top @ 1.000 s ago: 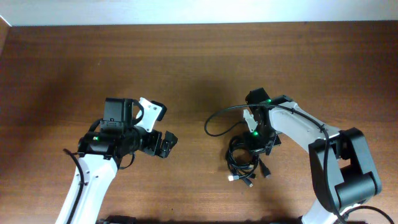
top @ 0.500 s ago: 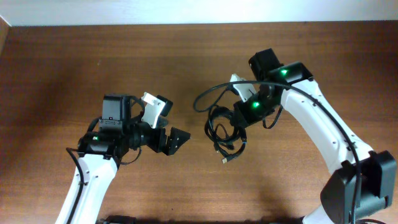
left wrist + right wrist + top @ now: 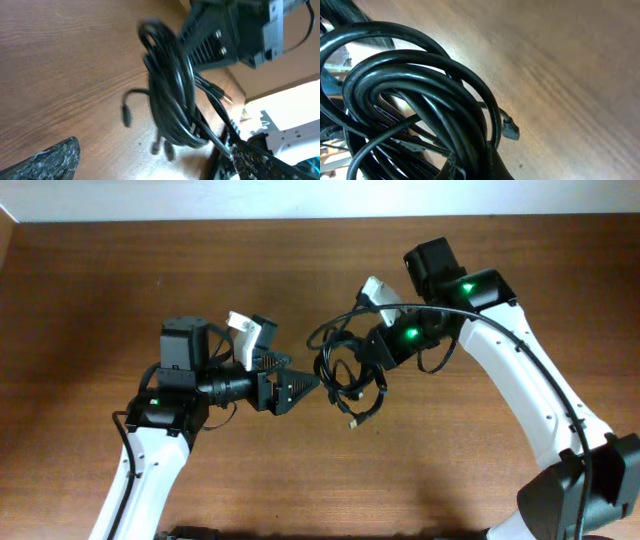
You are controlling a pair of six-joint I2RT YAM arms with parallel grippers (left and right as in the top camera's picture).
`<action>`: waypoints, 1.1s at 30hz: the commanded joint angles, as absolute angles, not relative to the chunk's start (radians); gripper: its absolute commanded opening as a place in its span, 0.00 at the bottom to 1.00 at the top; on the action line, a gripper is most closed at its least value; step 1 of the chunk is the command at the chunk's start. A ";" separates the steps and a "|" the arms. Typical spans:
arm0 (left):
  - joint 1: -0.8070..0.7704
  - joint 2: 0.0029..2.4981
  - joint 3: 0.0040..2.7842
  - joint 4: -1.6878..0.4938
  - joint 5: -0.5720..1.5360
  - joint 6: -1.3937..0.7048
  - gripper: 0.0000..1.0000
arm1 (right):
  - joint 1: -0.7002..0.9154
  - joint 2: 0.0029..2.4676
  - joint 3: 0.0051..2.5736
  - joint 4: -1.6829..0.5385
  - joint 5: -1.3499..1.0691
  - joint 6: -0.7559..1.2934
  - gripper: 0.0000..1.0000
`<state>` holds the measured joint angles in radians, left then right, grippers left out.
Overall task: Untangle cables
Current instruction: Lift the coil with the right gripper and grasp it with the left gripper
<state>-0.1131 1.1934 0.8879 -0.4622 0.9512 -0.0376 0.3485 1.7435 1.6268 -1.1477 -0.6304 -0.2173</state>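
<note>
Closest up, in the right wrist view, the cables [image 3: 415, 95] are filling the left half of the frame. They're a fat wad of thin black loops piled on each other, with one little plug [image 3: 509, 129] poking out at centre right. The right claw [image 3: 380, 345] is pinching that wad with its fingers pressed nearly together. The whole lot is hanging from it just right of centre in the overhead view, and looks to be lifted off the table [image 3: 120, 270], though I can't be sure the lowest end isn't brushing the wood.

A bit further out, the left claw [image 3: 298, 376] is pointing at the wad from the left. It's spread wide and holding nothing, with its tips just beside the nearest loop but not touching, as far as I can tell.

Handling-wise, I'm guessing these are light, floppy and a bit rubbery, so loops are going to be dragging their neighbours along. I'd be going for one outer loop or a loose tail just behind a plug, and pulling gently sideways.
</note>
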 commanded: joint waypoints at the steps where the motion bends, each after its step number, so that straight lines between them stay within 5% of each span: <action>1: -0.167 1.196 0.914 -0.457 0.965 -0.069 0.99 | 0.353 1.706 1.697 -1.129 -0.674 -0.227 0.04; 10: -0.200 1.196 0.914 -0.318 0.821 -0.442 0.99 | 0.353 1.706 1.706 -1.099 -0.677 -0.202 0.04; 19: -0.215 1.197 0.913 -0.347 0.848 -0.564 0.99 | 0.353 1.706 1.706 -1.065 -0.673 -0.201 0.04; 20: -0.218 1.196 0.913 -0.346 0.847 -0.599 0.89 | 0.353 1.706 1.706 -1.057 -0.673 -0.201 0.04; 21: -0.225 1.196 0.913 -0.347 0.824 -0.645 0.58 | 0.353 1.706 1.706 -1.053 -0.672 -0.202 0.04; 22: -0.228 1.196 0.913 -0.350 0.810 -0.645 0.47 | 0.353 1.706 1.706 -1.051 -0.670 -0.201 0.04; 27: -0.228 1.196 0.913 -0.349 0.768 -0.644 0.43 | 0.353 1.706 1.706 -1.059 -0.670 -0.201 0.04; 33: -0.239 1.196 0.913 -0.297 0.751 -0.667 0.24 | 0.353 1.706 1.706 -1.069 -0.737 -0.202 0.04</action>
